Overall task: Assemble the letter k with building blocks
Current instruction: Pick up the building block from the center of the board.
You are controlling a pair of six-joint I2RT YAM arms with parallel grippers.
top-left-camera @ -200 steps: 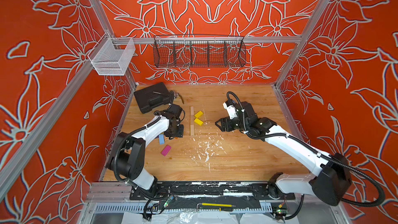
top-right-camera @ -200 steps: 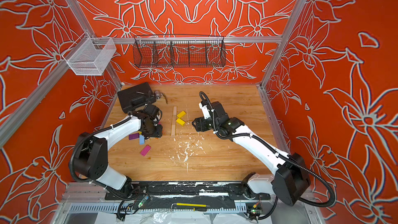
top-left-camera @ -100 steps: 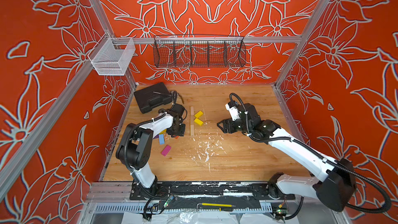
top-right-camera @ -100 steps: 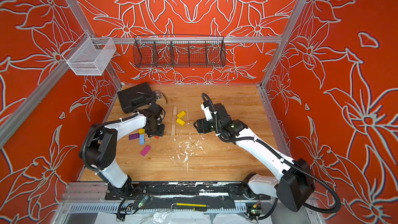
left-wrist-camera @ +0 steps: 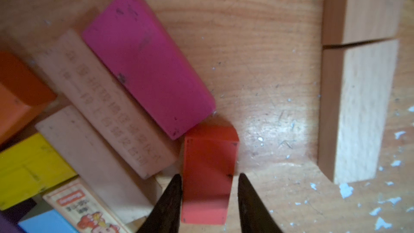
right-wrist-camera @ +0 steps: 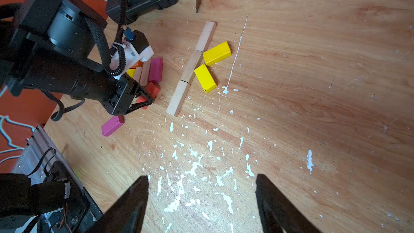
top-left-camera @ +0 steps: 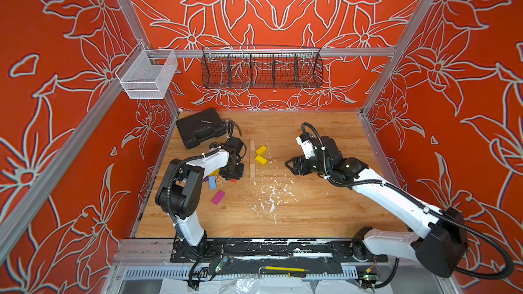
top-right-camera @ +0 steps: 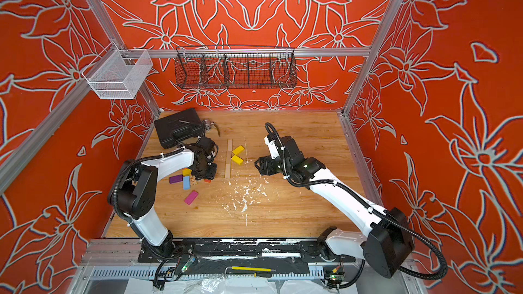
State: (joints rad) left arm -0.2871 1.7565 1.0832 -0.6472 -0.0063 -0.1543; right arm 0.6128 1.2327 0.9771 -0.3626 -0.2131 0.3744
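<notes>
Left arm (top-left-camera: 209,162): elbow folded, forearm reaching inward.
Left gripper (left-wrist-camera: 208,175): pointed steeply down, jaws narrowly parted; grip unclear.
Right arm (top-left-camera: 390,196): stretched forward.
Right gripper (right-wrist-camera: 201,177): hovering, jaws wide apart, empty.

left claw (top-left-camera: 234,173) covers most of red block (left-wrist-camera: 209,153) in both top views | blue block (left-wrist-camera: 47,224) cut by edge | pale block (left-wrist-camera: 107,99) print blurred

Fig.: the lab test cell I drive remotely. Evidence: alu-profile frame (top-left-camera: 353,51), printed orange flower walls (top-left-camera: 283,9), wood worktop (top-left-camera: 325,213) w/ paint flecks (top-left-camera: 271,193), black wire basket (top-left-camera: 261,70) & white mesh bin (top-left-camera: 147,79) hung from that frame, black base plate (top-left-camera: 254,251) at front.
</notes>
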